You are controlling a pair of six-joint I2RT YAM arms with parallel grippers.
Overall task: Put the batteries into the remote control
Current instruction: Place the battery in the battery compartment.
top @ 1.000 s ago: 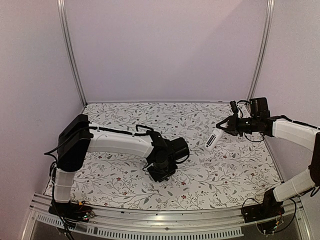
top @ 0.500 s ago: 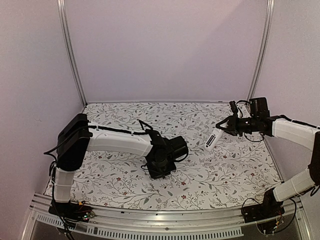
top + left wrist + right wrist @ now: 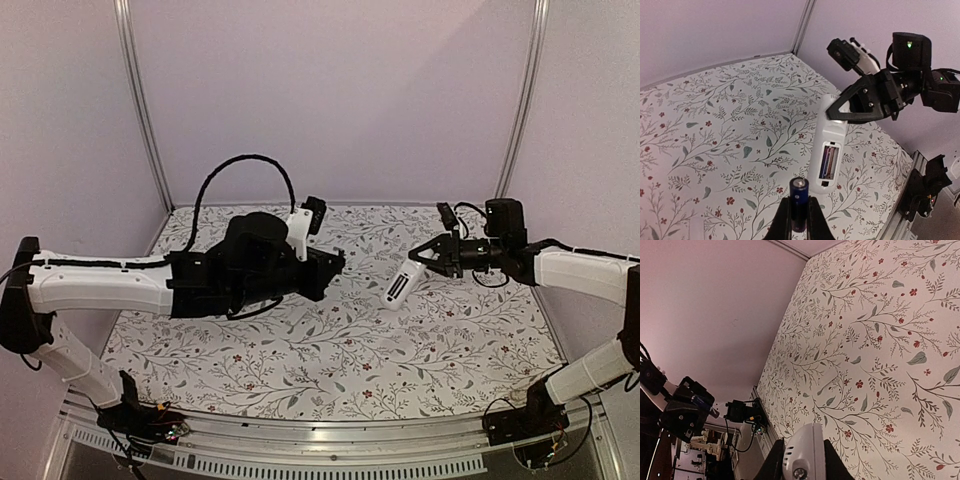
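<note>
My right gripper (image 3: 428,255) is shut on the upper end of the white remote control (image 3: 402,281) and holds it tilted above the table. In the left wrist view the remote's (image 3: 828,145) back faces the camera with its battery bay (image 3: 829,162) open, and one battery seems to lie inside. My left gripper (image 3: 338,262) is raised in the air to the left of the remote. It is shut on a dark blue battery (image 3: 800,190) that stands up between the fingers (image 3: 784,215), just short of the remote's lower end. In the right wrist view the remote (image 3: 805,455) fills the jaws of the right gripper (image 3: 802,442).
The table carries a floral cloth (image 3: 330,350). Pale walls and metal corner posts (image 3: 520,100) enclose it at the back and sides. The left arm's black cable (image 3: 240,165) loops high above the table. The table's metal front rail (image 3: 330,445) runs along the near edge.
My left arm has lifted off the table middle and swung up, so its gripper now faces the remote with a battery. My right gripper has shifted the remote slightly left and lower.
</note>
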